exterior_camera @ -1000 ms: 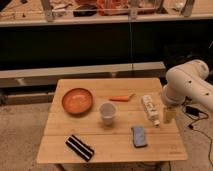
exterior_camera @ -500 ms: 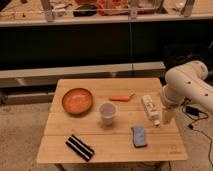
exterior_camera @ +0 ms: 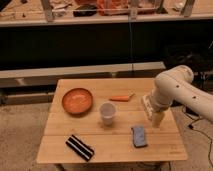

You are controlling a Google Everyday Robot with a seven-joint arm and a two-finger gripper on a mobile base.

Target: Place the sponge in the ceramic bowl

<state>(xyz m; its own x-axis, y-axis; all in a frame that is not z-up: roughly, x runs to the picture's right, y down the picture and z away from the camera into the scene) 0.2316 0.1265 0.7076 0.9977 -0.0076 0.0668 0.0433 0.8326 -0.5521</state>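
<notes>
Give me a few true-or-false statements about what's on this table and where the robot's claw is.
1. The sponge lies on the table, outside the ceramic bowl. True.
2. The gripper is holding the sponge. False: it hangs empty over the table's right side, apart from the sponge.
3. The white cup stands between the bowl and the sponge. True.
4. The striped block sits inside the bowl. False: it lies near the table's front edge, on the left of the picture.
</notes>
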